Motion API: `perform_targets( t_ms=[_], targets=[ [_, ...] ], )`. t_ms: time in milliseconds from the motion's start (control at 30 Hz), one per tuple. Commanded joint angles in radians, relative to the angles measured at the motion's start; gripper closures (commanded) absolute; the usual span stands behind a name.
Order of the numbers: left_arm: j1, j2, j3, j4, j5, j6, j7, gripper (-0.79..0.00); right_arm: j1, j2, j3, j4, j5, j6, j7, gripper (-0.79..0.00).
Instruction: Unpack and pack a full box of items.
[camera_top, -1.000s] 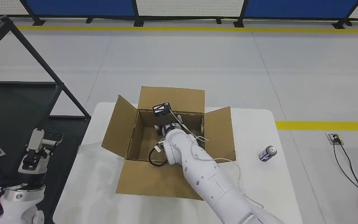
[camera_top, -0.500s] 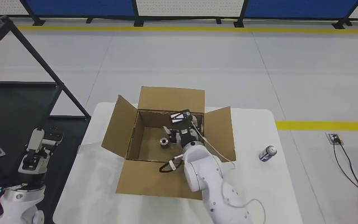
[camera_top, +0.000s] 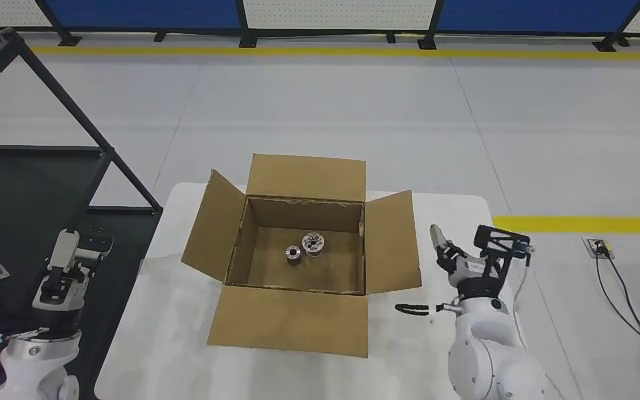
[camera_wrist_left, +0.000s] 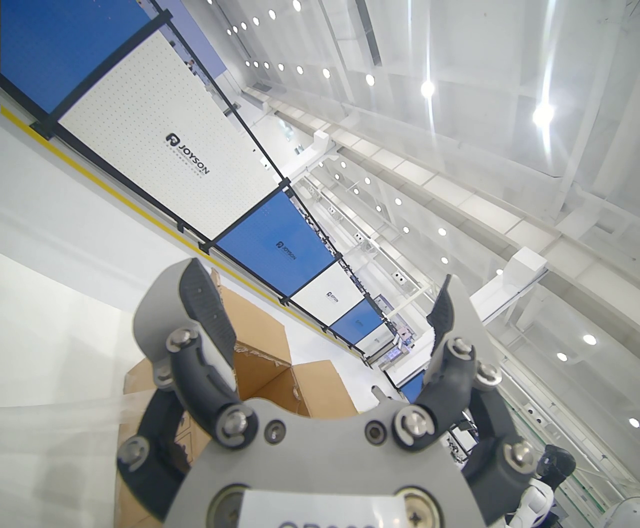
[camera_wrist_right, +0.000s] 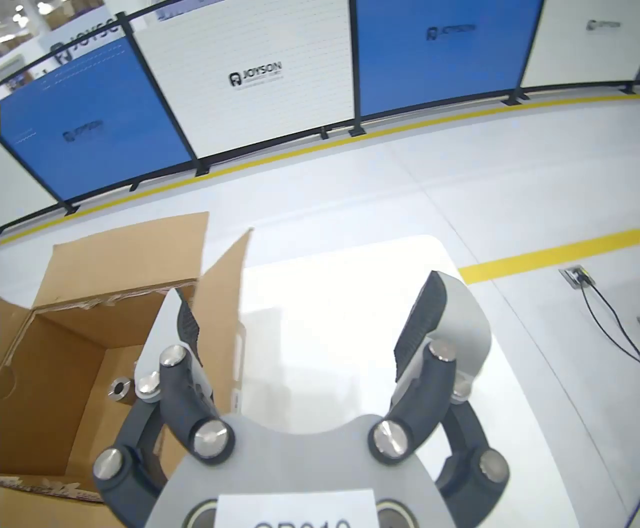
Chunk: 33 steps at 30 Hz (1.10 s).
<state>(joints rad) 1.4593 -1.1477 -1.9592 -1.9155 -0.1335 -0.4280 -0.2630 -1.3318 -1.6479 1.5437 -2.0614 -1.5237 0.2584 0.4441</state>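
Top view: open brown cardboard box (camera_top: 305, 175) on white bench (camera_top: 172, 292) holding two small round metal parts (camera_top: 314, 241), unpacking judged finished, repacking begun; right tool (camera_top: 470, 250) released, empty, beside box; left tool (camera_wrist_left: 322, 280) released, well apart.

Top view looks down on the table (camera_top: 170, 300); both wrist views share the box (camera_wrist_right: 125, 255).

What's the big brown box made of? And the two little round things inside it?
The box looks like plain brown cardboard: matte, with folded flaps and ragged edges. The two round pieces look like metal: silvery and shiny, though too small to be sure.
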Motion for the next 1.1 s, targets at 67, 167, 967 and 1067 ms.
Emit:
perform_targets(
  t_ms=[67, 167, 967, 1067],
  targets=[
    [0.0, 0.0, 0.0, 0.0, 0.0, 0.0, 0.0, -0.785, -0.018, 0.006, 0.083, 0.051, 0.023, 0.028, -0.002, -0.785],
    [0.0, 0.0, 0.0, 0.0, 0.0, 0.0, 0.0, -0.785, 0.004, 0.014, 0.116, 0.149, 0.032, -0.014, 0.047, -0.785],
    [0.0, 0.0, 0.0, 0.0, 0.0, 0.0, 0.0, -0.785, 0.238, 0.057, 0.203, 0.567, 0.004, -0.023, 0.131, 0.0],
    [0.0, 0.0, 0.0, 0.0, 0.0, 0.0, 0.0, -0.785, 0.229, 0.058, 0.197, 0.556, 0.014, -0.014, 0.122, 0.0]
  ],
)
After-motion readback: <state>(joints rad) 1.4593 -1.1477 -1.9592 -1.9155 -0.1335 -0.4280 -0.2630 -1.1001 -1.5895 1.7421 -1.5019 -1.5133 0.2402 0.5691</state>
